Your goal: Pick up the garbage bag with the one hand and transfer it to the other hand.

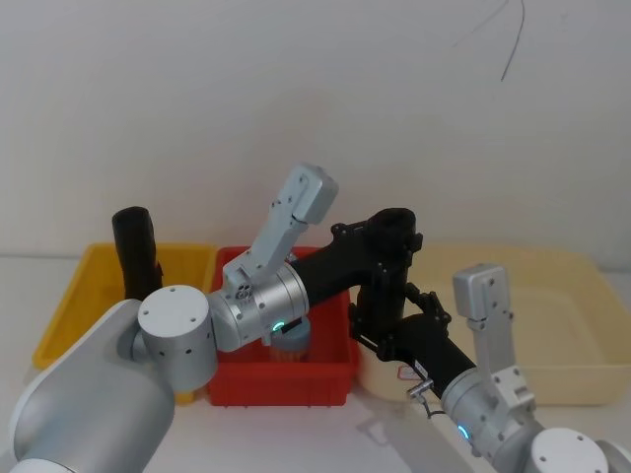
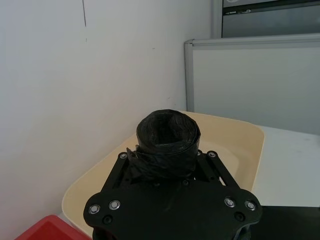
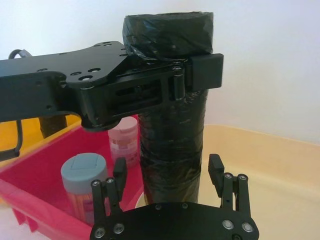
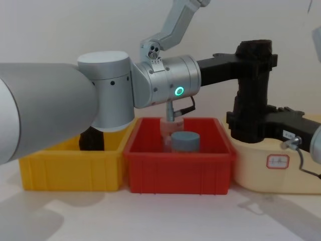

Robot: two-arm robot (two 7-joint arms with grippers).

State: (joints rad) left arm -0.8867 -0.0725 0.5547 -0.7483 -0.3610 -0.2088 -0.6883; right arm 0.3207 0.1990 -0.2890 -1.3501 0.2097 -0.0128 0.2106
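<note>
Look of the garbage bag (image 3: 172, 135): I saw a tall matte-black roll of plastic, round like a tube, with a lumpy, crinkled top and wrinkly bands down its side.
Where it was: it stood upright in the air, over the spot where the red plastic bin (image 4: 178, 173) met the cream plastic tub (image 4: 271, 175), and it was taller than both.
The left gripper (image 1: 392, 239): this long black two-finger claw, on the thick silver arm with the green ring, was squeezed tight on the roll just under its top.
The right gripper (image 3: 169, 170): this slimmer black claw sat low by the roll with its two fingers spread wide, one on each side. I saw a small gap at each finger, so it was not pinching.
Black rolls I counted: two, the held one and a second black roll (image 1: 135, 251) standing in the yellow plastic bin (image 4: 70, 170).
Bins I counted: three in a row, yellow, red and cream.
Jars I counted: two in the red one, a clear jar with a grey-blue lid (image 3: 84, 172) and a pink jar (image 3: 125, 140).
Grippers I counted: two.
</note>
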